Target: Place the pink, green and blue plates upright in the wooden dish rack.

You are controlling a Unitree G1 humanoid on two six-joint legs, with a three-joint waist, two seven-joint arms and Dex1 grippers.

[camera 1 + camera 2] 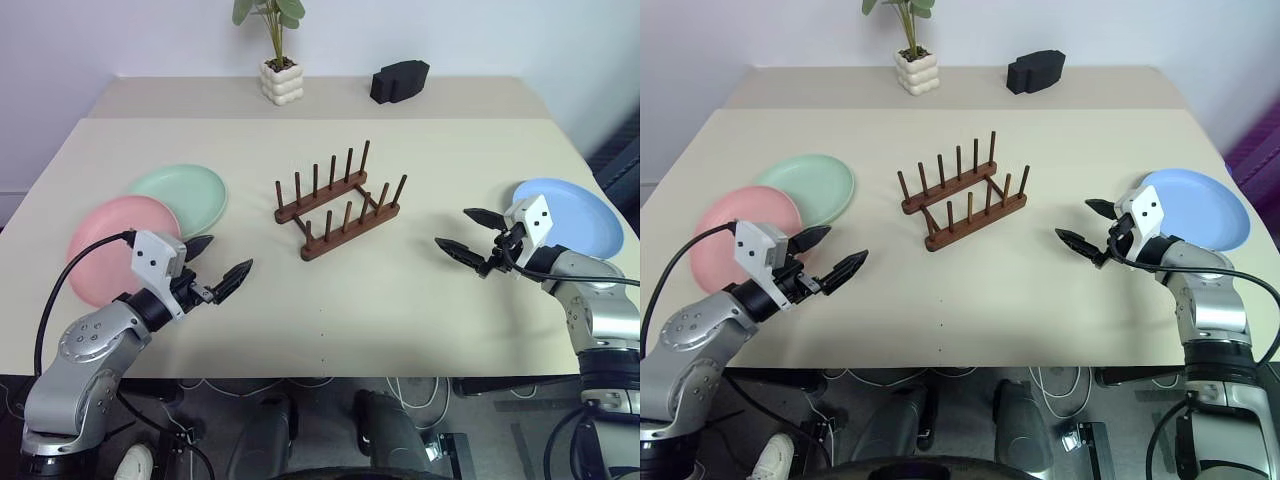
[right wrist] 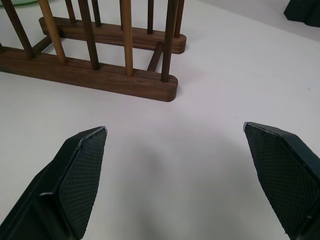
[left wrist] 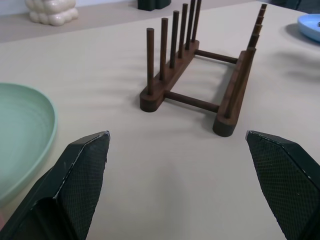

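Beige table (image 1: 330, 290) against white wall (image 1: 150, 35), potted plant (image 1: 278, 60) behind.

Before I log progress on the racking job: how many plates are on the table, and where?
3, all lying flat, none in the wooden dish rack. The pink plate and green plate overlap left of it; the blue plate lies to its right.

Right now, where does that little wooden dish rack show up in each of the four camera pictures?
Left eye view: wooden dish rack mid-table, just above centre.
Right eye view: same spot, slightly further left.
Left wrist view: upper middle, seen end-on, beyond the open black fingers.
Right wrist view: top left, cut off by the edge.
Shared landmark: the black object at the table's far edge.
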